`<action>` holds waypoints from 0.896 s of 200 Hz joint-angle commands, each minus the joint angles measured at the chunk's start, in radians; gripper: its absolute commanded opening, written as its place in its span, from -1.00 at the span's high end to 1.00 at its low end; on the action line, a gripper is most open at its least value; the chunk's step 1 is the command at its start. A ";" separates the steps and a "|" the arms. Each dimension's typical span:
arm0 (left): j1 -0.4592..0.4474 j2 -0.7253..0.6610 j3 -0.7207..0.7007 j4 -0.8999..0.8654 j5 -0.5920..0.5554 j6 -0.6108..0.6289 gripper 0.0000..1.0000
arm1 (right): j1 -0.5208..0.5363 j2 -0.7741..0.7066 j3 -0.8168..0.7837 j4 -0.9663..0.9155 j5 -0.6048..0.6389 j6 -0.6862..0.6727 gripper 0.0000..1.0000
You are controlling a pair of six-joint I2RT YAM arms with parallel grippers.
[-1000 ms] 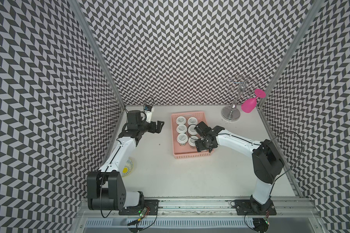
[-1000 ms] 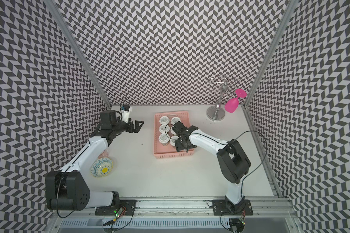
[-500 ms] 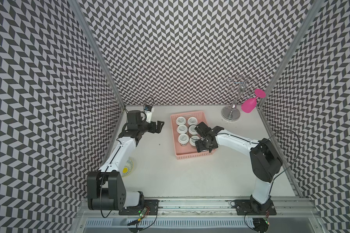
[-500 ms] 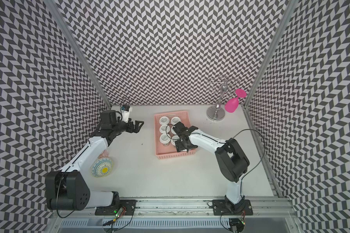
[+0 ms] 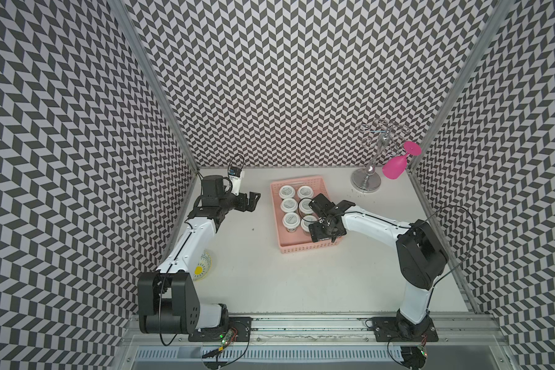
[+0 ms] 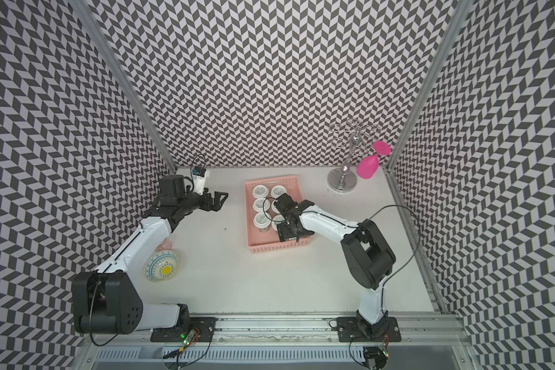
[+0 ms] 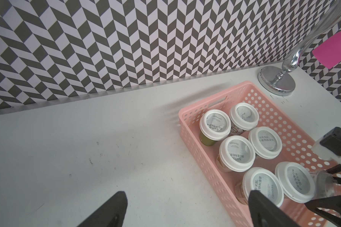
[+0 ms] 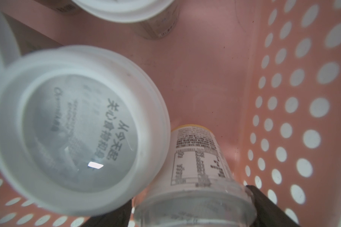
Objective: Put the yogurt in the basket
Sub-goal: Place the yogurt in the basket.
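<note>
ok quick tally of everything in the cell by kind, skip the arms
yogurt tubs: 7 (6 white-lidded, 1 clear-lidded)
basket: 1
silver rack: 1
pink wine glass: 1
patterned bowl: 1
pinkish cup, mostly hidden: 1
total: 12

Yogurt lid (image 8: 79, 125) print: "从今天起 关心食物和身体". Tub side label (image 8: 197, 155): fine print, unreadable.

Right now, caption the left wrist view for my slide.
Six white-lidded yogurt tubs stand in the salmon-pink perforated basket.
</note>
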 commanded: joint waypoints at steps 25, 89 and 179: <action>0.008 -0.007 -0.007 0.025 0.019 0.003 -1.00 | 0.000 -0.021 0.006 0.002 0.001 0.009 -0.90; 0.007 -0.001 -0.004 0.023 0.018 0.002 -1.00 | -0.002 -0.035 0.013 -0.018 0.004 0.002 -0.68; 0.008 0.001 -0.002 0.023 0.020 0.001 -1.00 | -0.007 -0.031 0.065 -0.114 -0.025 -0.032 -0.68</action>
